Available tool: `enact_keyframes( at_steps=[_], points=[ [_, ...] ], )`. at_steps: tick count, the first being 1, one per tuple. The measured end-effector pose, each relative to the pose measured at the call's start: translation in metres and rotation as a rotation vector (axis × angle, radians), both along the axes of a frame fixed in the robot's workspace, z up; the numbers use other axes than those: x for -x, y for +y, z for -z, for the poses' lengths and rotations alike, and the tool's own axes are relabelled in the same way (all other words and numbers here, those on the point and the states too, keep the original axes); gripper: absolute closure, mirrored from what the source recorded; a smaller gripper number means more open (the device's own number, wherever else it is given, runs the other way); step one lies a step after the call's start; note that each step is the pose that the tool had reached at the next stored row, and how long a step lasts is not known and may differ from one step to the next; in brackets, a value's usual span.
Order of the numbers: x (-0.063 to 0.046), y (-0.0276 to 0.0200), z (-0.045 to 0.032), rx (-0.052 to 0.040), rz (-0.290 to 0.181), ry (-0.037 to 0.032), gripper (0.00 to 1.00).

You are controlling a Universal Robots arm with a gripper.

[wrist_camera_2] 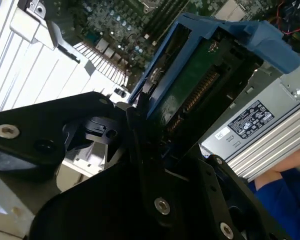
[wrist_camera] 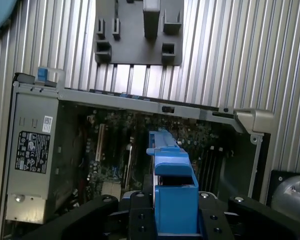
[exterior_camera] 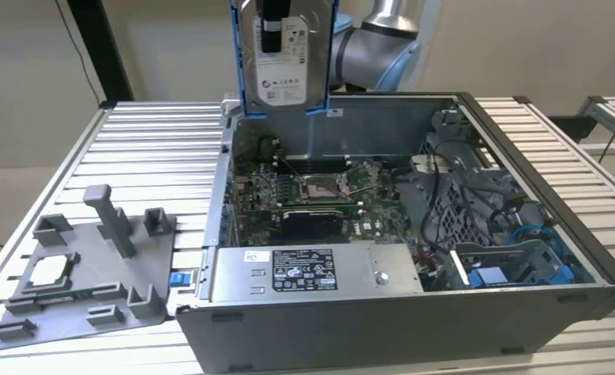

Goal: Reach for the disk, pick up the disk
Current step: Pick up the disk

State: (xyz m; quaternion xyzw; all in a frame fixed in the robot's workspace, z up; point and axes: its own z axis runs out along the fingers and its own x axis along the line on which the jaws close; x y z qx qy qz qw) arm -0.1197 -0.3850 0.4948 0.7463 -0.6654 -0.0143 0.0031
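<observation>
The disk [exterior_camera: 282,70] hangs upright in the air above the back wall of the open computer case [exterior_camera: 391,328], its white label facing the exterior camera and its blue bracket [exterior_camera: 238,62] running down both sides. My gripper [exterior_camera: 273,27] is shut on the disk from above, with a black finger [exterior_camera: 275,39] lying over its face. In the first wrist view the blue bracket [wrist_camera: 172,190] sits clamped between the black fingers [wrist_camera: 140,212]. In the second wrist view the disk's green underside [wrist_camera_2: 190,85] shows, gripped at its edge by a black finger [wrist_camera_2: 140,125].
The case lies open on a slatted metal table [exterior_camera: 151,141], showing the motherboard [exterior_camera: 307,195], a long grey box with a sticker [exterior_camera: 307,269] at the front and cables [exterior_camera: 463,195] on the exterior view's right. A grey fixture plate [exterior_camera: 78,273] holding a small white-topped chip [exterior_camera: 48,270] lies on the left.
</observation>
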Motion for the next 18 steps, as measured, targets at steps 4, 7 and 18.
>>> enact_keyframes(
  at_steps=[4, 7, 18],
  points=[
    [-0.016, 0.0000, 0.0000, 0.0000, 0.000, 0.0012, 1.00],
    [-0.028, -0.0001, 0.0000, 0.0000, 0.000, 0.0021, 1.00],
    [-0.067, -0.0002, -0.0001, 0.0001, 0.000, 0.0049, 1.00]
  ],
)
